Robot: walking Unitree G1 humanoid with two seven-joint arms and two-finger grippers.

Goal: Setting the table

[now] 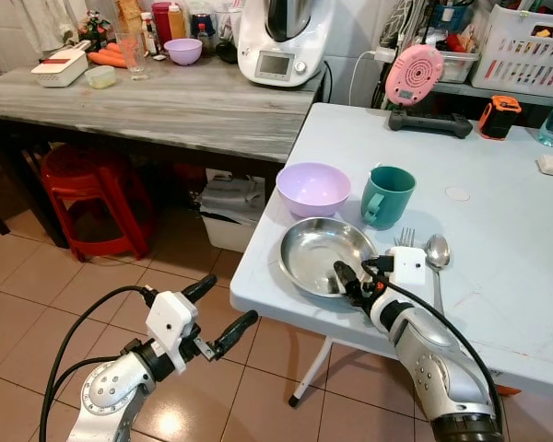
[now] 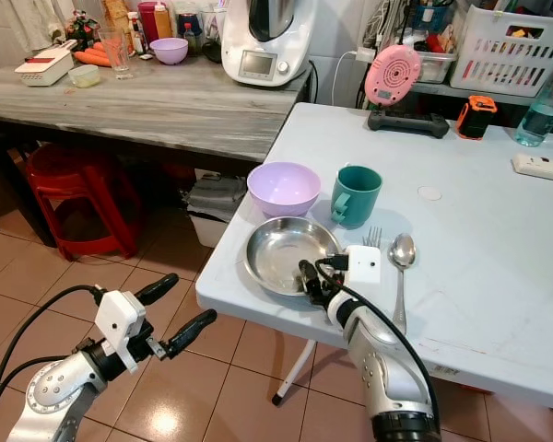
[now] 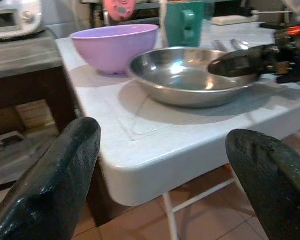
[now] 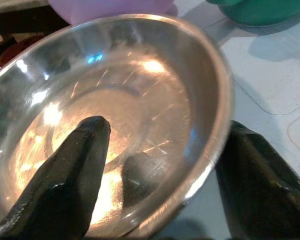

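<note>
Where the white table (image 1: 498, 249) comes to its near corner, a shallow steel plate (image 1: 324, 253) sits close to the edge, and everything else can be placed from it. The right gripper (image 1: 348, 283) is at the plate's near rim with its jaws spread: one black finger (image 4: 75, 175) lies inside the dish above the shiny floor, the other (image 4: 260, 180) outside the rim over the table, so the rim passes between them; whether either finger actually touches the metal is hard to tell from the glare. Just behind the plate stands a lilac bowl (image 1: 312, 187), very close to it, and beside the bowl, also behind the plate, a teal mug (image 1: 386, 195) with its handle turned toward the plate. To the plate's far side from the corner, a fork (image 1: 405, 238) and a spoon (image 1: 436, 253) lie side by side on the table, the fork partly hidden by the wrist's white housing. The left gripper (image 1: 219, 313) hangs off the table, about level with the plate and out over the tiled floor (image 1: 37, 295), jaws wide apart and holding nothing, pointed toward the table corner. Well beyond the plate, a grey counter (image 1: 166, 106) carries a white kitchen machine (image 1: 281, 41), and a red stool (image 1: 92, 198) stands beneath it.
</note>
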